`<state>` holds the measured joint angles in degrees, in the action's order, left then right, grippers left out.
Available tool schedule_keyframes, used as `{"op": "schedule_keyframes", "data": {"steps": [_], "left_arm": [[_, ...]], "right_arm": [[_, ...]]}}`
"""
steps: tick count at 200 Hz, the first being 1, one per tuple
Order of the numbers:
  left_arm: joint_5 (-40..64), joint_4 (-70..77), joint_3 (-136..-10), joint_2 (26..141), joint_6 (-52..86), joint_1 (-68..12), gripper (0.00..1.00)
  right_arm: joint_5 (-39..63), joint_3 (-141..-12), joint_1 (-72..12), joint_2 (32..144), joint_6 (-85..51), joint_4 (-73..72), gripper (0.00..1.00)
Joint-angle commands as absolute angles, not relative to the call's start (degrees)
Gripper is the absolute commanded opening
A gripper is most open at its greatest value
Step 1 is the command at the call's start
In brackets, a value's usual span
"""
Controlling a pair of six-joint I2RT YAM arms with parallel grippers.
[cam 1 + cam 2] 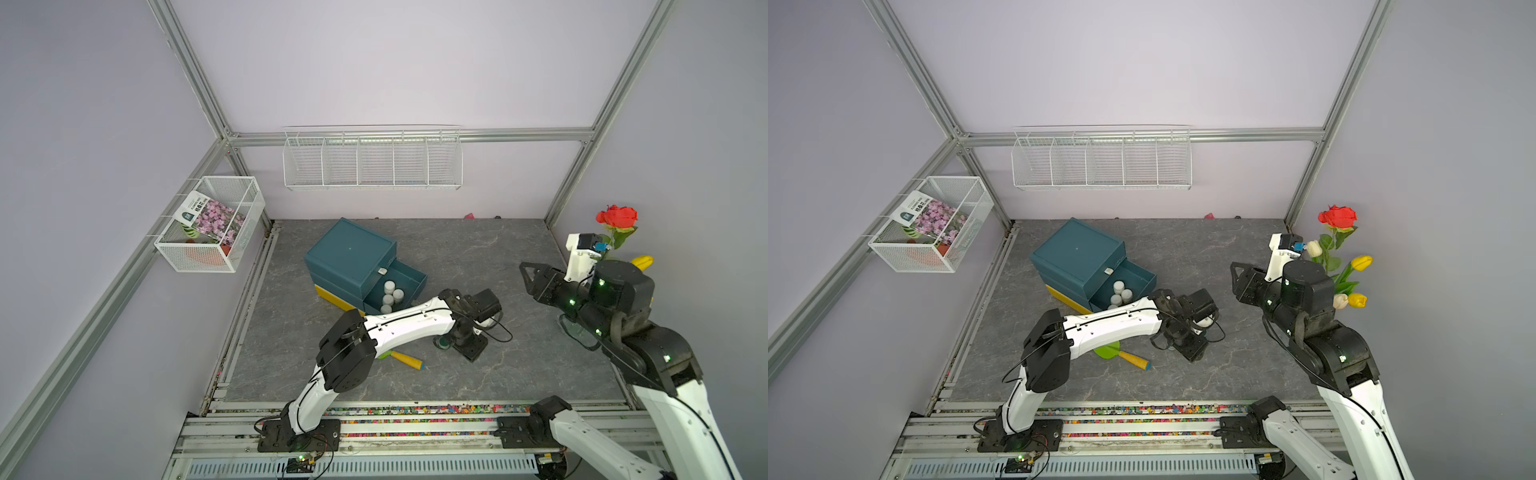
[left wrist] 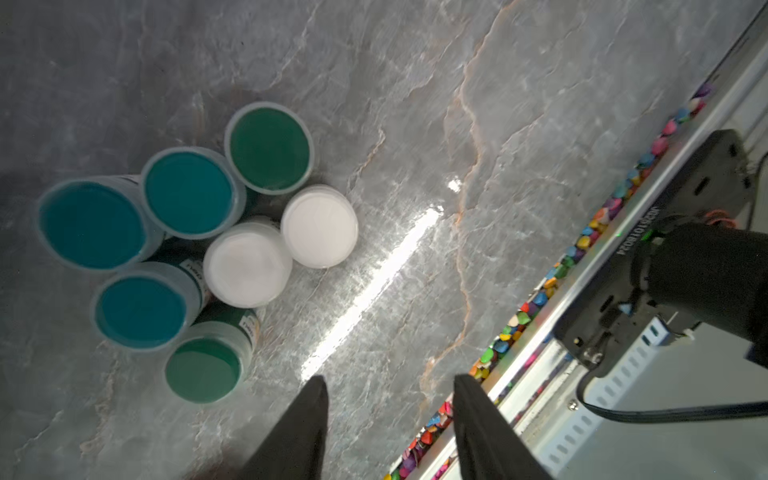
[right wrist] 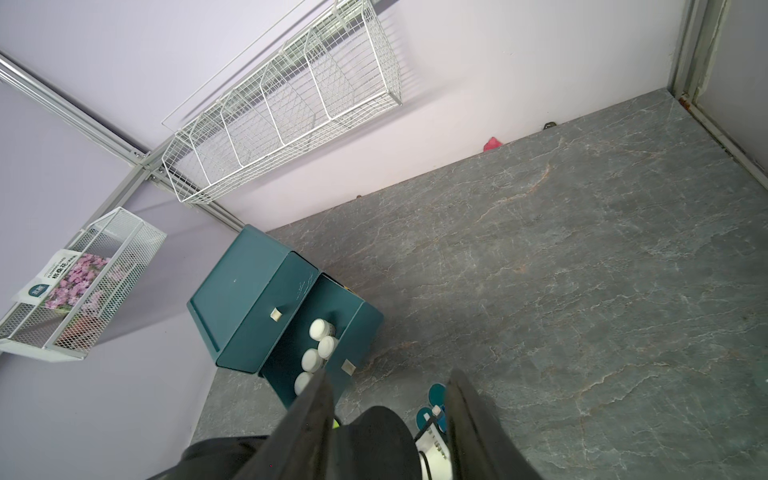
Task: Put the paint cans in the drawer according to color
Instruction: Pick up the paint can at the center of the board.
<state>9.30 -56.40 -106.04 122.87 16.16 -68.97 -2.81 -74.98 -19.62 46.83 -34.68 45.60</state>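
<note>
Both left fingers (image 2: 300, 432) and right fingers (image 3: 473, 428) parted, empty.

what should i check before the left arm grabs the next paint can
1. Open teal plastic drawer pulled out: ok
2. Room beside its four white-lidded cans: ok
3. Two more white-lidded cans waiting on the grey marbled table: ok
4. Left jaws apart, empty: ok
5. Left jaws over a can: not ok, they sit off to one side
6. Right jaws clear of the drawer: ok
</note>
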Motion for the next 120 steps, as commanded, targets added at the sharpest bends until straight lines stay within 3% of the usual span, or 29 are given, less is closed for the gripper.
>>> {"op": "schedule_keyframes", "data": {"steps": [1,40,120], "left_arm": [[6.0,-56.4,-106.0,124.2,15.9,-68.7,0.58],[2.1,-54.6,-105.2,124.8,15.6,-68.7,0.63],[-1.9,-55.6,-110.3,128.5,14.1,-67.2,0.62]], "right_arm": [[-3.5,-75.7,-19.4,46.3,-33.7,46.7,0.47],[-2.9,-75.3,-19.4,46.3,-33.7,46.9,0.47],[-1.9,-74.7,-19.4,46.6,-34.0,46.7,0.47]]}}
